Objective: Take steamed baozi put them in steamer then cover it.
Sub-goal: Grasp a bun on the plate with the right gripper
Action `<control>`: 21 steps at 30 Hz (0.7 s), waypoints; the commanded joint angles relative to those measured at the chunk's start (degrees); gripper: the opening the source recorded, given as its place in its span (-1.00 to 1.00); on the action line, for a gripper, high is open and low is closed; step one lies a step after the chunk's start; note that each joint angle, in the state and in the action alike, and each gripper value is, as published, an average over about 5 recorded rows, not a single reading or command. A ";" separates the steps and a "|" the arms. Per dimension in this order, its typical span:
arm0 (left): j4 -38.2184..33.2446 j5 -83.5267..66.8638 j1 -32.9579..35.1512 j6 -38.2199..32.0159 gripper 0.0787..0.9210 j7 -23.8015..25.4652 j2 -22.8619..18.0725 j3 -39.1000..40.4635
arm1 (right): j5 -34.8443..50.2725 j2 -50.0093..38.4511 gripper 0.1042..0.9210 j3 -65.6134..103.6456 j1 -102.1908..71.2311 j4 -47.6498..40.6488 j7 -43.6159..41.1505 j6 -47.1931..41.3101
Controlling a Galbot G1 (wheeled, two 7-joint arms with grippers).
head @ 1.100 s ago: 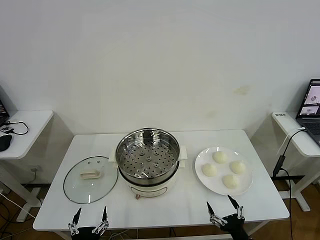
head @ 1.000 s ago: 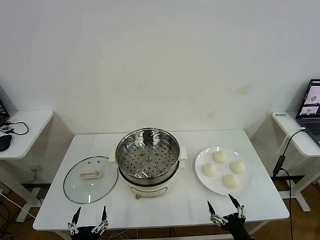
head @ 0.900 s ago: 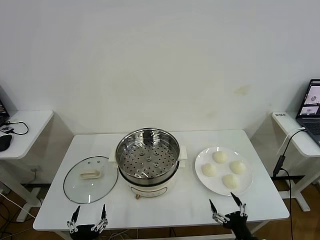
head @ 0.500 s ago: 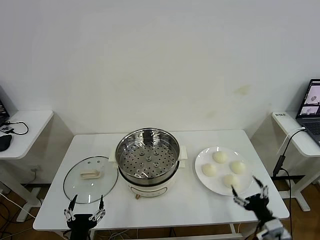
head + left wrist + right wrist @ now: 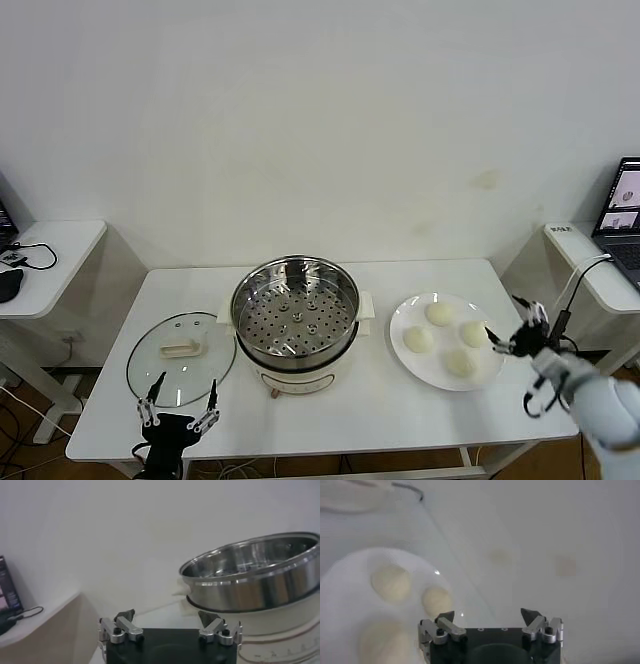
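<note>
Left to right across the worktop (image 5: 110, 430). Left gripper (image 5: 178, 413) first: parked over the front-left edge, just in front of the lid, fingers spread wide, nothing between them.

Lid (image 5: 181, 358) next, lying flat near the left edge, touching or almost touching the steamer base. Glass with a metal rim, so probably heavyish, stiff, slick and breakable. Best taken by the beige handle (image 5: 180, 350) in the middle, pinched across its narrow width, then lifted level. Rim looks too thin and slippery to trust.

Steamer (image 5: 296, 325) sits mid-worktop, open, perforated tray bare, no buns inside yet. Rigid and stable on its cream base, no need to touch it.

Right of that, plate (image 5: 400, 352) with four buns (image 5: 440, 313), spaced apart, none stacked. Soft, light, squashy dough, smooth skin likely a bit tacky. Gentle pinch across the widest part from above, closing only until it holds; too hard a squeeze would dent or tear. Nearest one to start with is probably the bun on the plate's right side (image 5: 474, 333).

Right gripper (image 5: 514, 332) hangs at the plate's right rim, toward the worktop's right edge, fingers fully apart, empty, not touching any bun. Right wrist view shows buns off to its left.
</note>
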 commanded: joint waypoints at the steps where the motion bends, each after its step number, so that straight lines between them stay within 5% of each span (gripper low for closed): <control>1: -0.52 4.11 -0.08 0.40 0.77 2.07 0.08 -0.36 | -0.11 -14.97 0.76 -31.61 35.02 -17.98 -19.08 -1.91; 11: -0.35 4.05 -0.54 0.27 0.77 2.36 0.49 -1.70 | 3.95 -10.98 0.76 -64.67 62.27 -28.58 -30.34 1.26; 21: 0.00 3.98 -1.05 0.24 0.77 2.54 0.48 -2.56 | -0.48 -1.23 0.76 -70.71 65.23 -40.13 -31.47 4.33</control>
